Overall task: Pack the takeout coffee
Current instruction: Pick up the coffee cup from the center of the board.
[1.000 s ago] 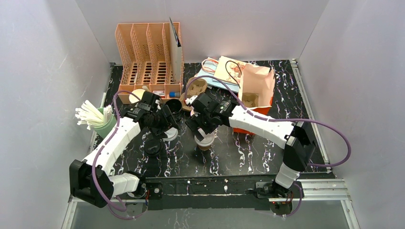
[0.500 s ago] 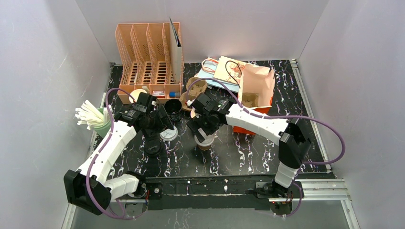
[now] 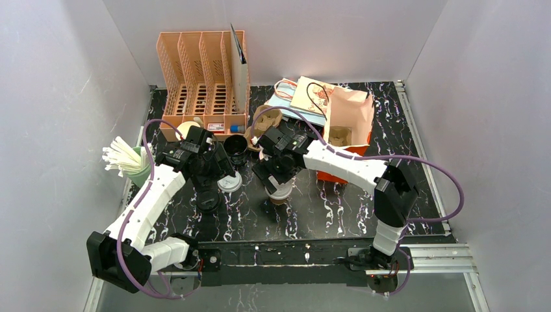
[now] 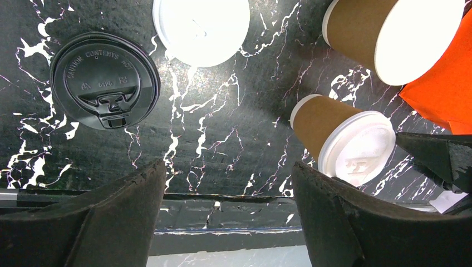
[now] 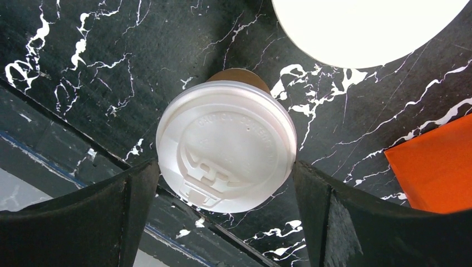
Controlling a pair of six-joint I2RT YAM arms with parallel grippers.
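Closest to the near edge of the surface [image 3: 325, 201], a black lid [image 4: 106, 86] lies flat and apart from the coffee. It looks like the mate of the black cup [image 3: 236, 148] farther back rather than part of this job. Just beyond it, about midway along the surface, the takeout coffee [image 5: 225, 144] stands upright, already capped with a white lid. This suggests the capping is done and the cup only needs lifting. The right jaws hang directly over it, spread wide with one finger on each side of the lid and no grip taken. That straddle reads as the line-up for closing around the cup. The left jaws, to the left of the cup, are likewise released and hold nothing. They are over bare surface near the black lid and a spare white lid [image 4: 200, 28], apparently placed clear of the right arm [image 3: 344, 166]. Just beyond the coffee stands a larger kraft cup [image 4: 392, 39], open and upright. Toward the far right corner, a paper bag [image 3: 351, 104] with an orange base stands mouth up, probably where the coffee belongs. A green cup of white sticks [image 3: 133, 166] sits by the left edge, and a peach rack [image 3: 201, 78] lines the far edge.
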